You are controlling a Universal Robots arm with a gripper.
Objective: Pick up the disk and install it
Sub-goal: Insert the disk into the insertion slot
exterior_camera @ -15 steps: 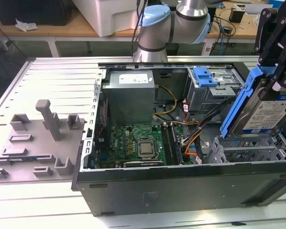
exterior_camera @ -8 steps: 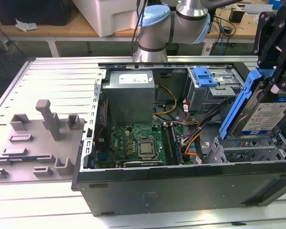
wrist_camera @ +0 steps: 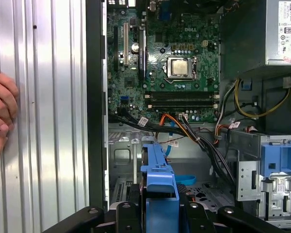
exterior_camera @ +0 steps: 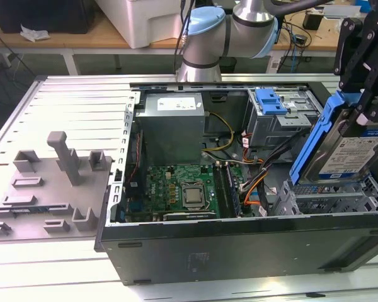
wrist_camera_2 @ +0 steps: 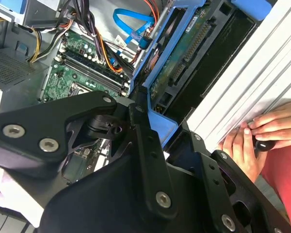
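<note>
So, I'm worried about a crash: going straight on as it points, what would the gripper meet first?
Likely the grey metal bay below, the held disk touching before the gripper; depth is unclear.

exterior view: high oblique over case (exterior_camera: 239,245) | both wrist views: close, sharing motherboard (wrist_camera_2: 58,77) (wrist_camera: 160,82)

Silver arm (exterior_camera: 253,16), blue caps (exterior_camera: 205,25); black end effector (exterior_camera: 360,113)
</note>
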